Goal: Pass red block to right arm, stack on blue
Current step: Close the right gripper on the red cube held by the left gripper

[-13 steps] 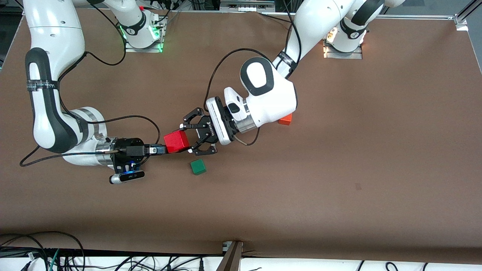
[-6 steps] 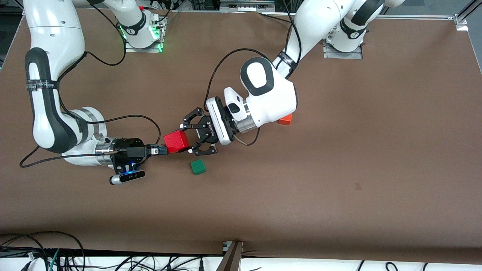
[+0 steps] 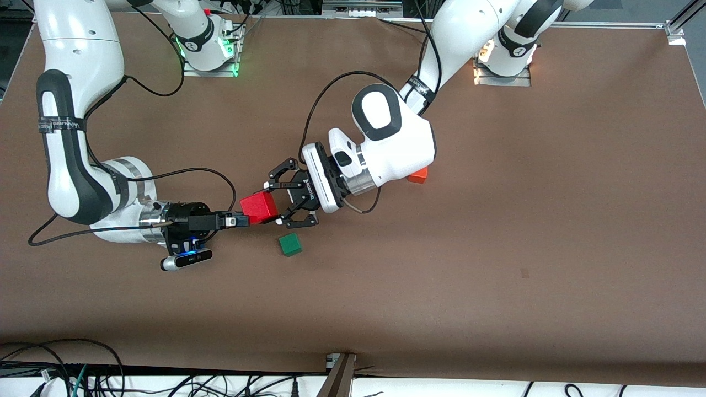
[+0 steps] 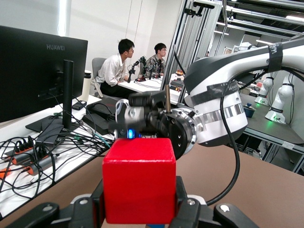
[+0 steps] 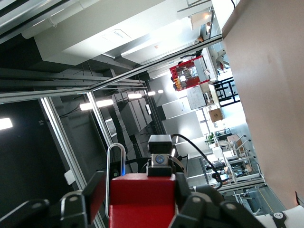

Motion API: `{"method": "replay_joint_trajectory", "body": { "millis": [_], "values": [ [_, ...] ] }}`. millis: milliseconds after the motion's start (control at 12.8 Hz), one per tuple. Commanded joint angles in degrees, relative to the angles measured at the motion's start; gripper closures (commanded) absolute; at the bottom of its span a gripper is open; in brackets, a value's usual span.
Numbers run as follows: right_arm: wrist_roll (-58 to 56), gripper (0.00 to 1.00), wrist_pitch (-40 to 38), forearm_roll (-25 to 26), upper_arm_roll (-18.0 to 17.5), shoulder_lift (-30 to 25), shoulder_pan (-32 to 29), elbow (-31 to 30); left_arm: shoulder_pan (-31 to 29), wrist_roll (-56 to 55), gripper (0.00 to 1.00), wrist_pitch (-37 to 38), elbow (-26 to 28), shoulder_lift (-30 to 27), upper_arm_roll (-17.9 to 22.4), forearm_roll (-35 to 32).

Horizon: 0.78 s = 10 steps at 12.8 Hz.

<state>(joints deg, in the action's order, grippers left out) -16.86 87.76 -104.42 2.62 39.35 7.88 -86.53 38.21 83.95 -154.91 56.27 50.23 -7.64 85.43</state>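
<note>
Front view: both grippers meet on the red block point(image 3: 258, 207) in mid-air!
Left gripper point(image 3: 274, 204) is clamped tight on it, right gripper point(image 3: 246, 220) is closing its fingers around it too, up over the brown table point(image 3: 496, 248), above the green cube point(image 3: 290, 244).

left claw point(image 3: 271, 205) clamped, right claw point(image 3: 242, 219) closing in

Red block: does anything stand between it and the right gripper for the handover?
Nothing visible does. The right gripper is at the red block, which the left gripper holds above the table. The green cube lies apart on the table, nearer the front camera.
</note>
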Motion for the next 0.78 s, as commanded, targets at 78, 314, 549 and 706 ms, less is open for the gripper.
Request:
{"method": "replay_joint_trajectory", "body": {
  "millis": [78, 314, 549, 706],
  "values": [
    [1.0, 0.48, -0.1, -1.3, 0.0, -0.4, 0.2, 0.1, 0.5, 0.2, 1.0, -0.4, -2.1, 1.3, 0.4, 1.8],
    [1.0, 0.6, -0.1, -1.3, 0.0, -0.5, 0.2, 0.1, 0.5, 0.2, 1.0, -0.4, -2.1, 1.3, 0.3, 1.8],
    [0.9, 0.74, -0.3, -1.3, 0.0, -0.5, 0.1, 0.4, 0.5, -2.1, 0.0, -0.4, -1.7, 1.2, 0.4, 1.9],
    [1.0, 0.85, -0.6, -1.3, 0.1, -0.5, -0.1, 0.6, 0.5, -3.6, 0.0, -0.4, -1.8, 1.2, 0.4, 1.8]
  ]
}}
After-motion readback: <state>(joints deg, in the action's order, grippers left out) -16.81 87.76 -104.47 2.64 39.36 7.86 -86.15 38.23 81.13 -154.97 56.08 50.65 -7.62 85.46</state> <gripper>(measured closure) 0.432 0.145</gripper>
